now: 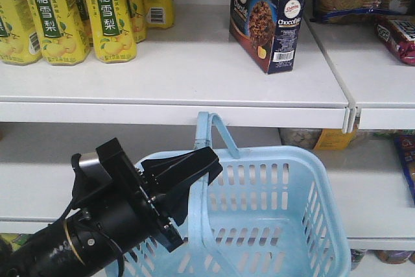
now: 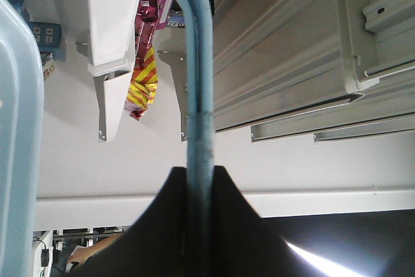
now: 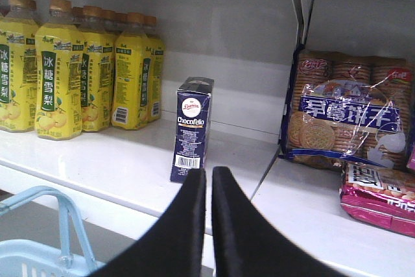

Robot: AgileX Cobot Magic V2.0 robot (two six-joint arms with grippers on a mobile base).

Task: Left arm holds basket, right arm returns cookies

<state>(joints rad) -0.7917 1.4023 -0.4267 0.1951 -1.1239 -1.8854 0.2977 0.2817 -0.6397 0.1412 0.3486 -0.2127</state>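
The light blue basket (image 1: 322, 185) hangs below the upper shelf, one thin handle raised. My left gripper (image 1: 194, 168) is shut on that handle (image 2: 198, 63), which runs up between its black wedge fingers (image 2: 200, 176). The cookies (image 1: 269, 17), a tall navy box, stand upright on the upper shelf, above and behind the basket. In the right wrist view the box (image 3: 191, 131) stands just beyond my right gripper (image 3: 209, 173), which is shut with nothing between its fingers and does not touch the box. The basket's handle (image 3: 39, 205) shows at lower left there.
Yellow pear-drink bottles (image 1: 58, 11) fill the shelf left of the box. A clear-and-blue biscuit bag (image 3: 343, 115) and a red packet (image 3: 379, 196) lie right of a shelf divider (image 3: 295, 4). The white shelf lip (image 1: 175, 105) runs just above the basket.
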